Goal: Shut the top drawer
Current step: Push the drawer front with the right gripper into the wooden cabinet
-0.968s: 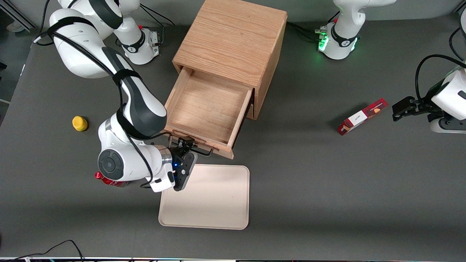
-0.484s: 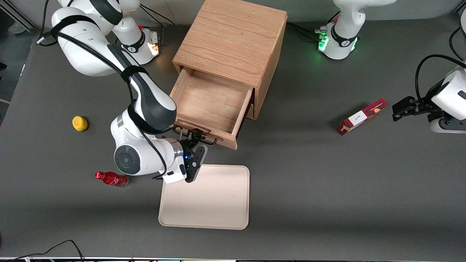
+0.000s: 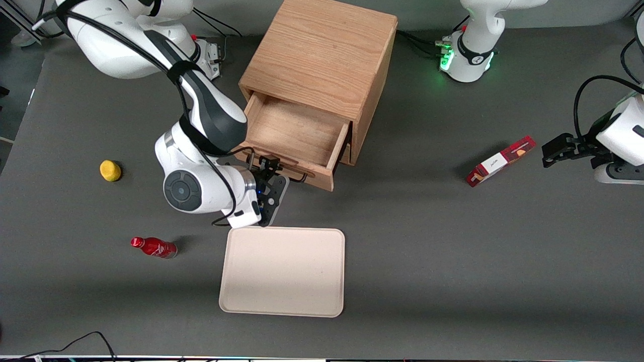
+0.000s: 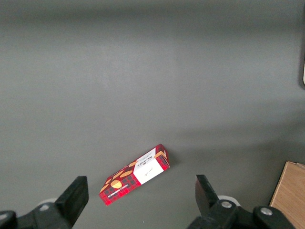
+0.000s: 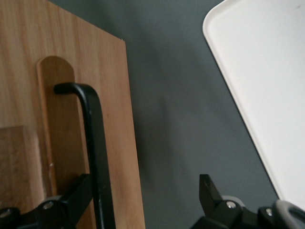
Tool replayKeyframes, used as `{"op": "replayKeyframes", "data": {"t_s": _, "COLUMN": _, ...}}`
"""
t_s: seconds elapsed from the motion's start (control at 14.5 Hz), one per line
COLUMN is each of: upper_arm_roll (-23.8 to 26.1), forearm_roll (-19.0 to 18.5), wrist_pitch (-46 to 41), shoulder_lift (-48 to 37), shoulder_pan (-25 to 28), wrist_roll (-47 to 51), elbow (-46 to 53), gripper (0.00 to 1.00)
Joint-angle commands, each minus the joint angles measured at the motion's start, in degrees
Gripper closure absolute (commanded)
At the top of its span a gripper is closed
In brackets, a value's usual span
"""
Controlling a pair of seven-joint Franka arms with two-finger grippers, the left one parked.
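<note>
Presently, findings as follows.

Top drawer: one, the top drawer (image 3: 297, 138) of the oak cabinet (image 3: 322, 60), partly pulled out toward the front camera, inside bare.
Handle: one black bar handle (image 5: 95, 152) mounted on a raised wooden strip (image 5: 57, 119) on the drawer front.
Gripper: one gripper (image 3: 269, 173) against the drawer front; its fingers (image 5: 71, 200) are spread apart, one beside the bar handle on the strip, the other clear of the wood over the table (image 3: 453, 251). Nothing is pinched between them.
Tray: one cream tray (image 3: 284, 271), flat on the table, nearer the front camera than the drawer, just beside the gripper; its rounded corner shows in the right wrist view (image 5: 257, 71).
Bottle: one red bottle (image 3: 153, 247), lying on its side, toward the working arm's end of the table.
Yellow object: one small yellow object (image 3: 110, 170), farther from the front camera than the bottle.
Box: one red box (image 3: 500, 161), lying flat toward the parked arm's end; also in the left wrist view (image 4: 135, 181).
</note>
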Motion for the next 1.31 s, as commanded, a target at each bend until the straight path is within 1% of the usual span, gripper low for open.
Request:
{"op": "replayKeyframes", "data": {"t_s": 0.0, "upper_arm_roll": 0.6, "forearm_roll": 3.7, "wrist_pitch": 3.8, "shoulder_lift": -6.8, "shoulder_pan": -1.3, "wrist_roll": 1.0, "elbow": -10.1, "gripper": 0.0}}
{"op": "replayKeyframes", "data": {"t_s": 0.14, "upper_arm_roll": 0.6, "forearm_roll": 4.3, "wrist_pitch": 5.4, "shoulder_lift": -8.8, "shoulder_pan": -1.3, "wrist_roll": 1.0, "elbow": -13.4, "gripper": 0.0}}
{"op": "replayKeyframes", "data": {"t_s": 0.28, "upper_arm_roll": 0.7, "forearm_roll": 6.2, "wrist_pitch": 5.6, "shoulder_lift": -9.6, "shoulder_pan": -1.3, "wrist_roll": 1.0, "elbow": -14.9, "gripper": 0.0}}
{"op": "replayKeyframes", "data": {"t_s": 0.41, "upper_arm_roll": 0.9, "forearm_roll": 7.1, "wrist_pitch": 7.3, "shoulder_lift": -11.7, "shoulder_pan": -1.2, "wrist_roll": 1.0, "elbow": -18.2, "gripper": 0.0}}
{"op": "replayKeyframes", "data": {"t_s": 0.48, "upper_arm_roll": 1.4, "forearm_roll": 8.5, "wrist_pitch": 8.1, "shoulder_lift": -13.1, "shoulder_pan": -1.2, "wrist_roll": 1.0, "elbow": -20.0, "gripper": 0.0}}
{"op": "replayKeyframes", "data": {"t_s": 0.69, "upper_arm_roll": 3.0, "forearm_roll": 10.0, "wrist_pitch": 10.1, "shoulder_lift": -15.8, "shoulder_pan": -1.2, "wrist_roll": 1.0, "elbow": -23.8, "gripper": 0.0}}
{"op": "replayKeyframes", "data": {"t_s": 0.9, "upper_arm_roll": 4.1, "forearm_roll": 10.3, "wrist_pitch": 10.7, "shoulder_lift": -16.2, "shoulder_pan": -1.0, "wrist_roll": 2.2, "elbow": -24.5, "gripper": 0.0}}
{"op": "replayKeyframes", "data": {"t_s": 1.24, "upper_arm_roll": 7.4, "forearm_roll": 10.4, "wrist_pitch": 14.5, "shoulder_lift": -18.6, "shoulder_pan": -1.1, "wrist_roll": 5.0, "elbow": -29.0, "gripper": 0.0}}
